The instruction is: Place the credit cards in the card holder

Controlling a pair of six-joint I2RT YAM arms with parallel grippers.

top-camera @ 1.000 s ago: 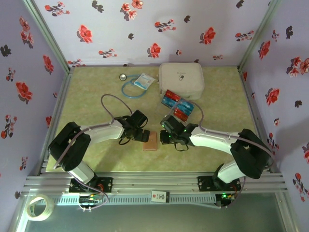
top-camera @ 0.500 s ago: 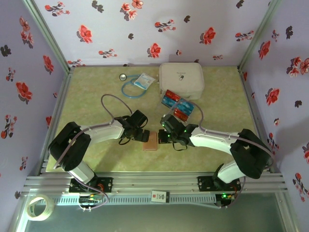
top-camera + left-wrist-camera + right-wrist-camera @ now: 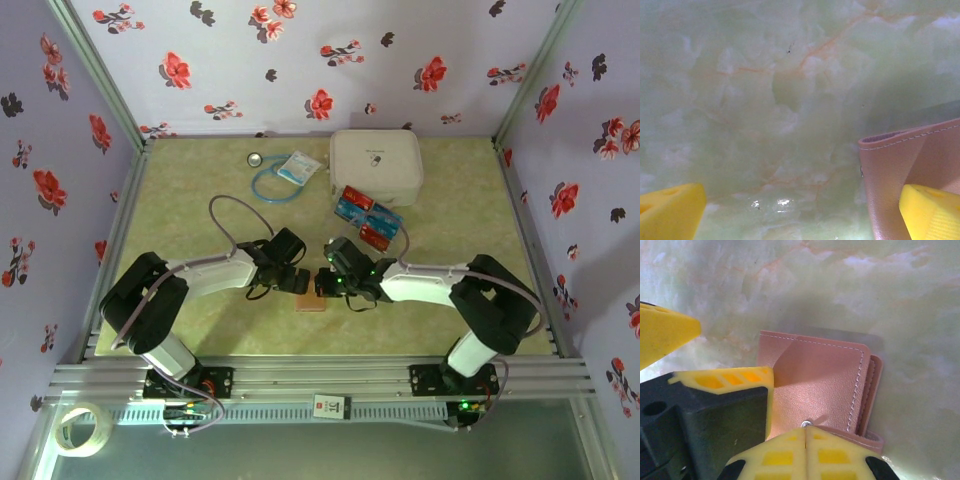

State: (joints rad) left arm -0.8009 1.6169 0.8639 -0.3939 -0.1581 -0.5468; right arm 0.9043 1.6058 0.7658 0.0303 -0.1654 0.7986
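Left gripper (image 3: 800,212): spread wide, one finger set above the card holder (image 3: 822,382).
Right gripper (image 3: 806,436): clenched at the card holder's snap (a pinch cannot be told).
Credit cards (image 3: 366,216): laid beside the white case (image 3: 376,165).

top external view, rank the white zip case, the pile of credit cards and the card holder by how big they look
1. white zip case
2. pile of credit cards
3. card holder, partly covered but still clearly smallest
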